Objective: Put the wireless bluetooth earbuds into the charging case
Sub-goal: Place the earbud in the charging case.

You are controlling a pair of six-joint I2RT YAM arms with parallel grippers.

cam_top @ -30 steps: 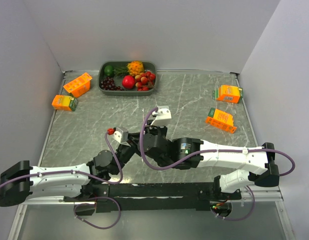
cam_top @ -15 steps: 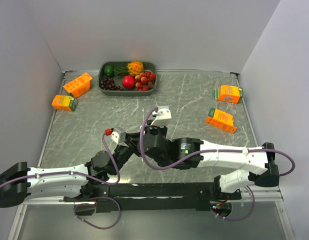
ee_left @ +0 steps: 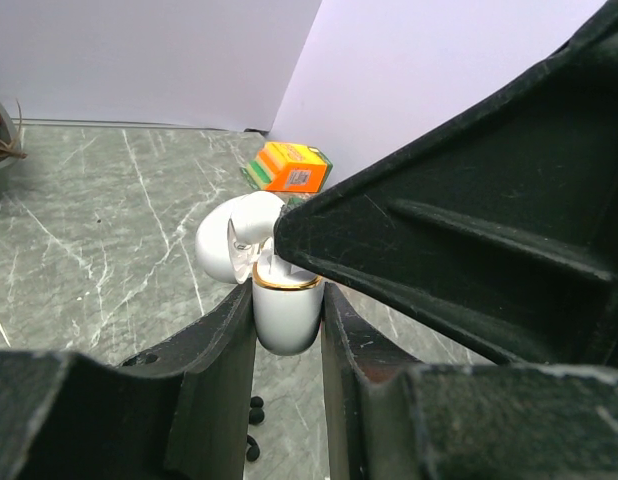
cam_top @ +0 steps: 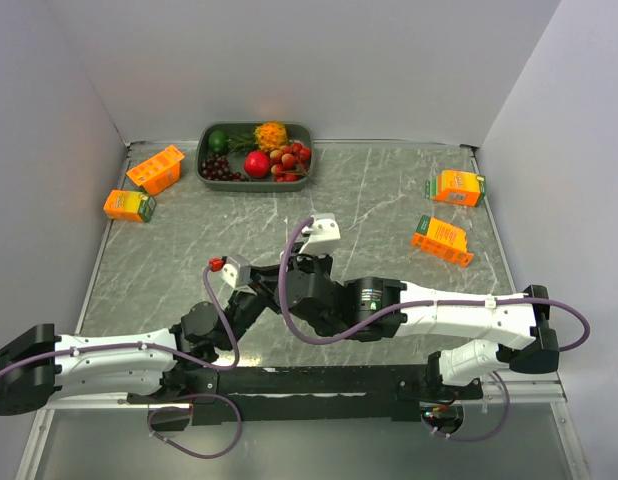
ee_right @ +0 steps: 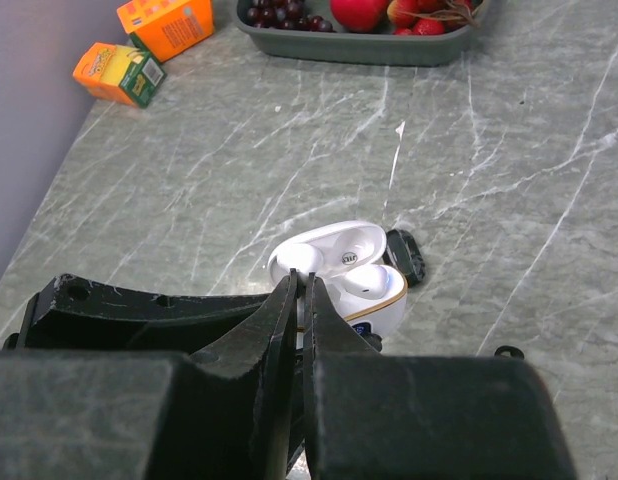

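While your left gripper [ee_left: 287, 335] squeezes the white case [ee_left: 286, 318] from both sides, your right gripper [ee_right: 300, 290] reaches in over its open top with its jaws pinched almost together. You cannot tell for sure if those jaws hold a bud. The left wrist view shows only a small white bit [ee_left: 277, 266] at the right tip, just inside the gold rim. Some small black bits [ee_left: 255, 405] lie on the table [ee_left: 99, 230] just under the case, not in it. Things could go wrong from here. If you push down too hard with the right tip, the case could slip or tip in the left grip, because it looks smooth and round. If the right jaws let go too soon or off to one side, a bud could miss its hole, drop to the table and roll away. The right finger could also bump the lid [ee_left: 227, 242] and knock it shut. The right wrist view shows you the inside of the case [ee_right: 361, 285], with the lid folded back and a white bud in the base. The left wrist view hides that behind the big black finger. The left wrist view shows you the grip on the case, which the right wrist view does not. The top view hides the case under both arms, so do not trust it for aiming.
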